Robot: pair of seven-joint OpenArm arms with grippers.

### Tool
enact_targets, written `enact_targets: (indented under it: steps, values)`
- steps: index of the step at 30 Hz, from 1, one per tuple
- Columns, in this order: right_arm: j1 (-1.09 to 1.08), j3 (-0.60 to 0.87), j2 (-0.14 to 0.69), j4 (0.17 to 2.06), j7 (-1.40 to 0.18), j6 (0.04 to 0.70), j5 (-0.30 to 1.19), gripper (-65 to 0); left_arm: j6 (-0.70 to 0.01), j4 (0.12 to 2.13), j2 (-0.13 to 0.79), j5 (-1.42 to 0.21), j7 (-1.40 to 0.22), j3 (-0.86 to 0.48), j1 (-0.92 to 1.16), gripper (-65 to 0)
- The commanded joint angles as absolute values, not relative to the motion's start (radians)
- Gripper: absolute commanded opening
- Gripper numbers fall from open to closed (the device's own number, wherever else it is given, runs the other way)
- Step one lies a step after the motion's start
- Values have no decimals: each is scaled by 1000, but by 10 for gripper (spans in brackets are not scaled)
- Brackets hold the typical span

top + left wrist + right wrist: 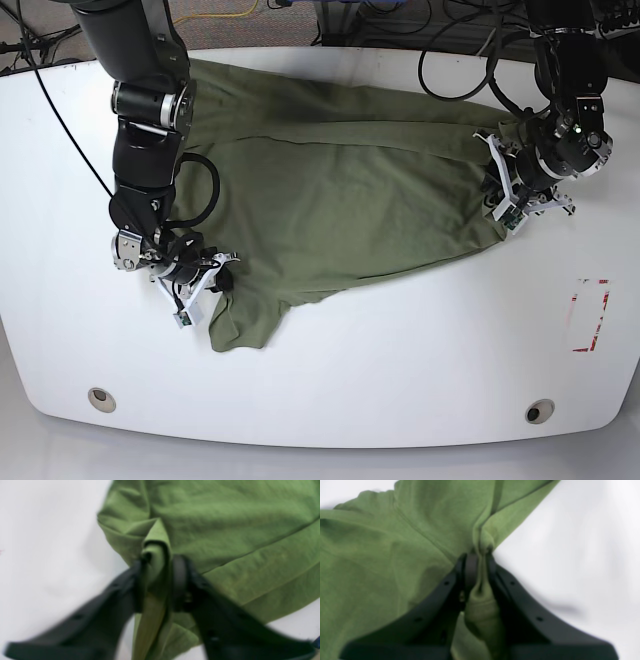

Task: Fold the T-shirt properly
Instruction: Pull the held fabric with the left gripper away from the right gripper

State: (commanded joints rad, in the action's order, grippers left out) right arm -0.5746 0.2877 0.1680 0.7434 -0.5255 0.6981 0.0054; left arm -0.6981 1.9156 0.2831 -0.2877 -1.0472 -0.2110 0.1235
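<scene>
Two black grippers clamped on a crumpled olive-green cotton T-shirt [340, 200], left gripper [157, 580] at one edge, right gripper [478, 562] at the opposite edge, cloth spread on a white table [400, 380].

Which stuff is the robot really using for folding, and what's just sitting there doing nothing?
Part of the job:
- T-shirt, green, spread on the table
- left gripper, pinching a fold of it
- right gripper, pinching another bunch

Just there:
- white table
- red-marked patch on the table
- two round fittings near the front edge
- cables at the back
</scene>
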Motion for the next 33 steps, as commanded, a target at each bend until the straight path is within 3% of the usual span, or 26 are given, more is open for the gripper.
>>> enact_targets:
  steps: [6, 11, 21, 33]
  values:
    - [-575, 288, 168, 743, -526, 698, 5, -612, -698, 1951, 285, -360, -1047, -219, 122, -343]
    - [-575, 288, 168, 743, -526, 698, 5, -612, -698, 1945, 283, -455, -1047, -311, 116, -340]
    - [-575, 288, 168, 743, -526, 698, 5, -612, -698, 1725, 257, -424, -1047, -512, 36, -340]
    - [-575, 288, 168, 742, -524, 698, 5, -612, -698, 1639, 262, -429, -1046, -493, 19, -340]
